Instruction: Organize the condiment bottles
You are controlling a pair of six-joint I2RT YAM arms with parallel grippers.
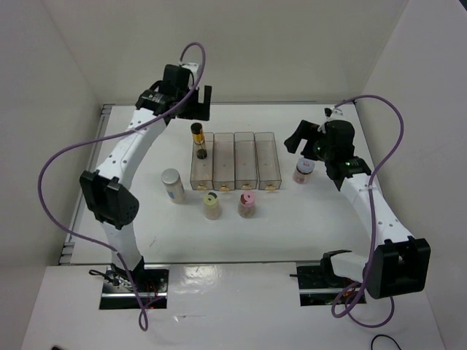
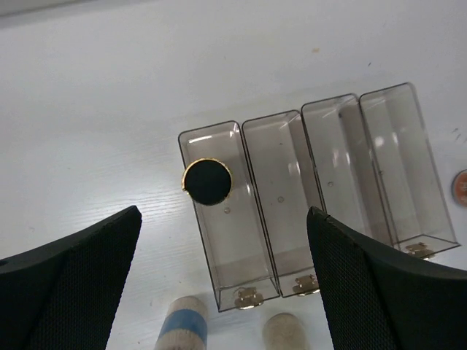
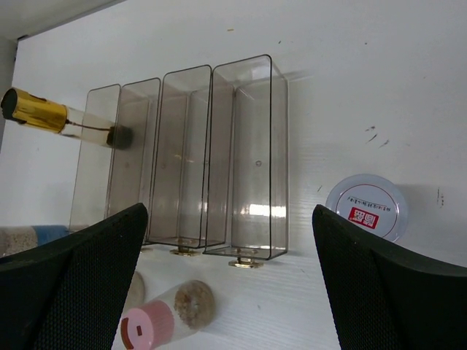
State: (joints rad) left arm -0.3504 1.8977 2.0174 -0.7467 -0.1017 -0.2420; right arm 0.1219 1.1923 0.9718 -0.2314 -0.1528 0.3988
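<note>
A dark bottle with a gold band (image 1: 198, 138) stands in the leftmost of four clear bins (image 1: 236, 162); its black top shows in the left wrist view (image 2: 207, 181). My left gripper (image 1: 195, 102) hovers open and empty above that bin's far end (image 2: 224, 215). The white grey-lidded bottle (image 1: 173, 184), the beige yellow-lidded bottle (image 1: 211, 205) and the brown pink-lidded bottle (image 1: 247, 205) stand on the table in front of the bins. The reddish-brown jar (image 1: 304, 170) with a white lid (image 3: 366, 206) stands right of the bins. My right gripper (image 1: 299, 140) is open and empty above it (image 3: 230, 211).
The other three bins (image 3: 244, 157) hold nothing. White walls close the table at the back and on both sides. Purple cables loop over both arms.
</note>
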